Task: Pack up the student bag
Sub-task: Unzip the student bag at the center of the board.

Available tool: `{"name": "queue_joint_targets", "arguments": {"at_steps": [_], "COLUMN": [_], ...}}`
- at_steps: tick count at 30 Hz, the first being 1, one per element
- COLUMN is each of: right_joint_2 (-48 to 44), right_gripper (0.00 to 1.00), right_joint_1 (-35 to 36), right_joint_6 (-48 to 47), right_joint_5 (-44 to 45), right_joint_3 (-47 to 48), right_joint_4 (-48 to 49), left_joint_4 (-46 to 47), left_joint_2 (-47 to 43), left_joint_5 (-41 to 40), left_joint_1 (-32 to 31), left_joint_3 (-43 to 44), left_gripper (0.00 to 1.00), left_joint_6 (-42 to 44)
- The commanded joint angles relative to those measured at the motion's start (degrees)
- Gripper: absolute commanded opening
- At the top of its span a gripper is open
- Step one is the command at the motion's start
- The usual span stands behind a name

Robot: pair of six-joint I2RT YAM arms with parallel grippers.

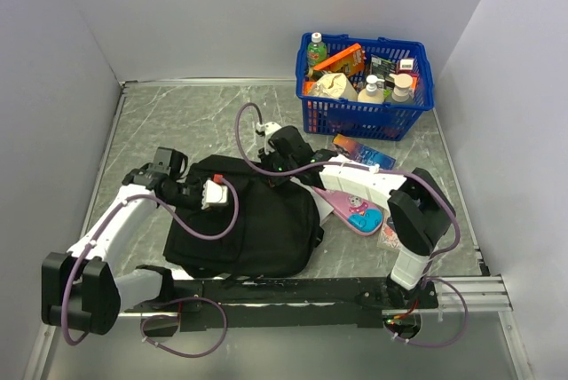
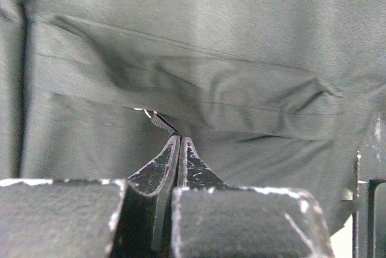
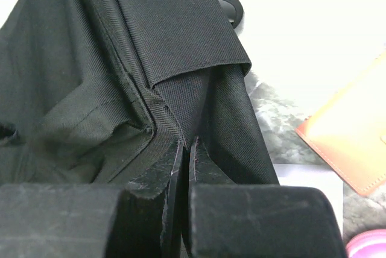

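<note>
The student bag (image 1: 257,220) lay in front and left of the blue basket (image 1: 355,118), with left jaws and right jaws pinched shut on its fabric edges, where either shallow grip could slip under tension.

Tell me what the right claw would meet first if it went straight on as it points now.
The large soft black fabric backpack: the right claw is shut at its seam, apparently pinching it.

Tally: one student bag (image 1: 257,225), one blue basket (image 1: 364,119) (three bottles (image 1: 371,90) poking out, rest too jumbled), one left end effector (image 2: 180,140), one right end effector (image 3: 186,144).
</note>
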Motion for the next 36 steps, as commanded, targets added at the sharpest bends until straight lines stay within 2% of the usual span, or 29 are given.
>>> {"name": "queue_joint_targets", "arguments": {"at_steps": [1,10,20,21,22,23,26,27,29,32,34,36], "right_joint_2": [-3.08,-3.09,-3.79,-4.31,-4.4,-4.41,-4.84,-5.19,-7.2,-9.84,-11.08,-12.4], "right_gripper": [0.0,0.0,0.0,0.0,0.0,0.14,0.46,0.5,0.57,0.57,0.57,0.57], "right_joint_1": [-3.53,-3.88,-3.88,-3.53,-3.01,-2.31,-0.19,0.25,0.25,0.25,0.34,0.34], "right_joint_6": [3.47,8.4,10.95,10.86,10.6,10.51,10.86,11.38,12.61,12.8,12.8,12.53], "right_joint_5": [9.95,14.95,12.68,11.97,11.62,11.79,13.02,13.37,13.55,13.46,13.37,13.2], "right_joint_3": [0.56,-0.85,-3.48,-3.84,-4.01,-3.58,-3.22,-3.66,-5.67,-8.14,-9.37,-9.99], "right_joint_4": [3.46,2.76,6.96,7.58,7.76,7.59,6.45,6.8,7.76,8.38,9.77,9.87], "left_joint_4": [-5.26,-8.76,-13.87,-13.0,-11.51,-9.58,0.78,8.72,16.5,27.76,33.73,35.95], "left_joint_2": [-2.38,-4.57,-13.19,-13.89,-14.85,-15.21,-14.52,-14.08,-12.5,-9.25,-6.17,-3.28], "left_joint_5": [-0.22,-1.45,-5.14,-5.4,-6.02,-6.2,-7.77,-8.56,-11.36,-14.27,-18.4,-20.77], "left_joint_1": [-0.16,-0.24,-0.16,-0.15,-0.24,-0.24,-0.15,-0.15,-0.15,-0.07,0.02,0.11], "left_joint_3": [-2.36,-5.26,-8.25,-8.6,-8.69,-8.69,-7.29,-6.5,-6.23,-6.4,-6.41,-6.41], "left_gripper": [0.01,0.01,0.01,0.05,0.26,0.38,0.53,0.53,0.52,0.5,0.46,0.45], "left_joint_6": [0.4,1.88,1.8,-0.2,-1.79,-3.98,-18.62,-22.77,-33.12,-41.05,-43.8,-44.96]}}
